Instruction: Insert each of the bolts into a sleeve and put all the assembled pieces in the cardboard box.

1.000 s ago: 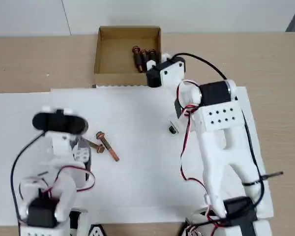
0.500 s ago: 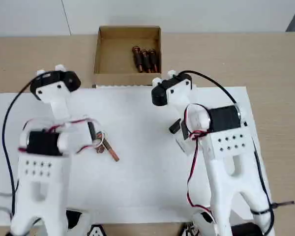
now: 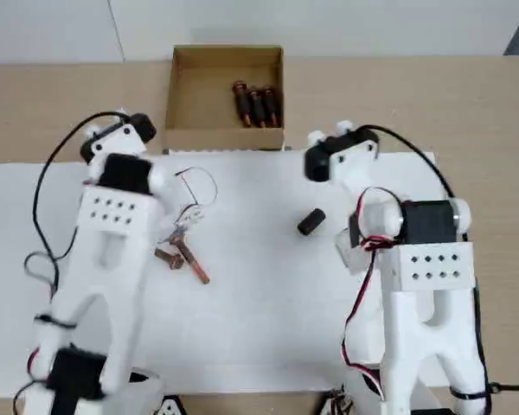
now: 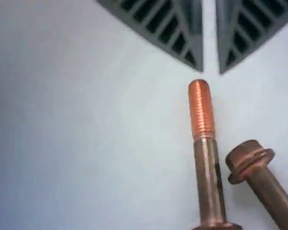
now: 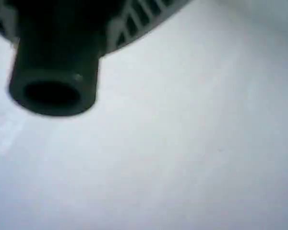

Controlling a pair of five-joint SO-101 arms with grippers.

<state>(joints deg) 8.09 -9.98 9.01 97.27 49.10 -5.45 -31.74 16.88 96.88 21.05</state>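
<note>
Two copper bolts point(image 3: 183, 258) lie side by side on the white sheet point(image 3: 259, 320). In the left wrist view the threaded bolt point(image 4: 204, 158) points at my left gripper point(image 4: 209, 67), and the flanged head of the other bolt point(image 4: 249, 158) is beside it. The left gripper point(image 3: 180, 232) hovers just past the bolts, shut and holding nothing. A black sleeve point(image 3: 310, 221) rests on the sheet to the right. Another sleeve, held in my right gripper, has its open end point(image 5: 53, 93) facing the right wrist camera. Three assembled pieces point(image 3: 255, 104) lie in the cardboard box point(image 3: 169, 95).
The box stands at the far edge of the sheet, between the two arms. A thin wire loop point(image 3: 196, 185) from the left arm hangs over the sheet near the bolts. Bare sheet stretches between bolts and sleeve and toward the front.
The left arm unfolded from its low pose at the front and swung out over the bolts. The right arm drew back and to the right, away from the sleeve on the sheet, which stayed put.
</note>
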